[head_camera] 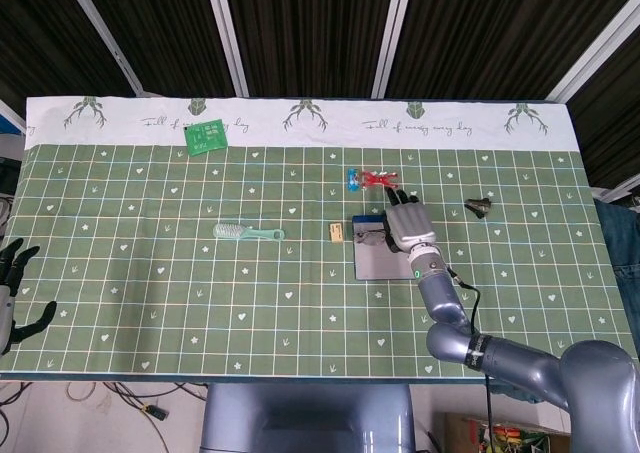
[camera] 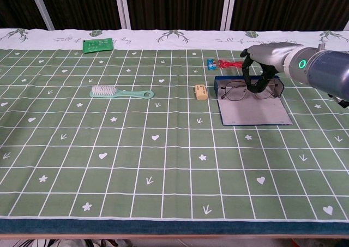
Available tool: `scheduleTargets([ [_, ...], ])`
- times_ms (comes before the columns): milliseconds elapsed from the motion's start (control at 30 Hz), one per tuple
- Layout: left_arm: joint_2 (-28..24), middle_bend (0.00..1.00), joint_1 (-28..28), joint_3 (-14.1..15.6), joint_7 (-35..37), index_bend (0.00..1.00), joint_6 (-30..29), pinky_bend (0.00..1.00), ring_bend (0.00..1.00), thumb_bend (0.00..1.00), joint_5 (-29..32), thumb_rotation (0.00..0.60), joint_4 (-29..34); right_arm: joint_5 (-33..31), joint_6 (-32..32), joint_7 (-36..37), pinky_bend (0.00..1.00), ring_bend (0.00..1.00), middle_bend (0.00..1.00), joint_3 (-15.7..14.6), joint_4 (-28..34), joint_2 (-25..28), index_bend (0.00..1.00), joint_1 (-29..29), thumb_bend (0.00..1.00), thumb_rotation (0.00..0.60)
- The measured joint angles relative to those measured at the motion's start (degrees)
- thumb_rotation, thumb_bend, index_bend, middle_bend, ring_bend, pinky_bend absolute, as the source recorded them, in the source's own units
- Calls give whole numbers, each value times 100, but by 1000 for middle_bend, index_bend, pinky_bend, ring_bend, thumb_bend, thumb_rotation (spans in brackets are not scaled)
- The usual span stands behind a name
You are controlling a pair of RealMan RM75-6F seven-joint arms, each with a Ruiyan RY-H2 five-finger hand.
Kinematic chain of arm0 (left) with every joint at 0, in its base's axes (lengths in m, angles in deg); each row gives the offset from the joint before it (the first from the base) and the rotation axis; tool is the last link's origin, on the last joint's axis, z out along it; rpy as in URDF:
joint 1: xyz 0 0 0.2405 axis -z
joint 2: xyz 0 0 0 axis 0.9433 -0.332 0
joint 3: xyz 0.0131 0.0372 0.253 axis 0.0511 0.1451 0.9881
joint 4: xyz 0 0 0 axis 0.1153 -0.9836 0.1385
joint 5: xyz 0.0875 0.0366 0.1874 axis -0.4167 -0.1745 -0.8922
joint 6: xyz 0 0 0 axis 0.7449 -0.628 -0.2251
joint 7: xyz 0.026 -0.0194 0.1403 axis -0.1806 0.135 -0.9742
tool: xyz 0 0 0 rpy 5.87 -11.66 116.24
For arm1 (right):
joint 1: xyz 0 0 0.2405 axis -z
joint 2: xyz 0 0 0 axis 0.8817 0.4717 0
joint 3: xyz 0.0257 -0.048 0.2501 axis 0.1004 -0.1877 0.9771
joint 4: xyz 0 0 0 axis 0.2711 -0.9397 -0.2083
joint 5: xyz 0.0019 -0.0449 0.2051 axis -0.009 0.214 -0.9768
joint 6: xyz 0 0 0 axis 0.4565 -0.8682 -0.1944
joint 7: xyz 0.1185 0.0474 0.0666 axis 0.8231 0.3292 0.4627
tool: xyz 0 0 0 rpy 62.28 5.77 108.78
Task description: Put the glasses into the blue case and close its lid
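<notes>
Glasses [camera: 243, 90] are held by the right hand [camera: 260, 67] fingers over the open blue case [camera: 253, 109], positioned for seating before lid closure.

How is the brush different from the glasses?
The brush is pale green with white bristles; the glasses are thin dark wire with clear lenses. The brush lies alone on the cloth, left of the middle; the glasses sit at the open blue case, under the right hand. Of the two, only the brush lies loose on the table.

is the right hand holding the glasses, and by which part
Yes: the right hand pinches the glasses near the bridge, over the open blue case. The left hand holds nothing.
</notes>
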State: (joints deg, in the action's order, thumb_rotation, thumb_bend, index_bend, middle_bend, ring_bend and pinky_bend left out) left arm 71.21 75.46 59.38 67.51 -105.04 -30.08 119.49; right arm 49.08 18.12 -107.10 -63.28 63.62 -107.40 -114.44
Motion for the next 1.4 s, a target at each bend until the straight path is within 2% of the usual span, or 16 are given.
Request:
scheduleTargets([
  [433, -12, 0, 3, -4, 17, 103, 16, 0, 0, 322, 20, 600, 3, -76, 109, 50, 183, 92, 2, 5, -232, -75, 604, -183, 476, 600],
  [1133, -17, 0, -5, 0, 24, 103, 7, 0, 0, 322, 18, 600, 8, -527, 35, -213, 183, 90, 2, -63, -170, -28, 603, -275, 475, 600],
  [1200, -17, 0, -5, 0, 24, 103, 8, 0, 0, 322, 19, 600, 9, -562, 36, -242, 183, 89, 2, -77, -167, -20, 566, -286, 475, 600],
  [1333, -17, 0, -4, 1, 23, 103, 10, 0, 0, 322, 18, 600, 9, -633, 39, -306, 183, 87, 2, -110, -146, 8, 398, -307, 475, 600],
  [1400, -18, 0, -4, 2, 21, 103, 13, 0, 0, 322, 20, 600, 13, -666, 36, -330, 183, 87, 2, -121, -130, 24, 371, -318, 475, 600],
])
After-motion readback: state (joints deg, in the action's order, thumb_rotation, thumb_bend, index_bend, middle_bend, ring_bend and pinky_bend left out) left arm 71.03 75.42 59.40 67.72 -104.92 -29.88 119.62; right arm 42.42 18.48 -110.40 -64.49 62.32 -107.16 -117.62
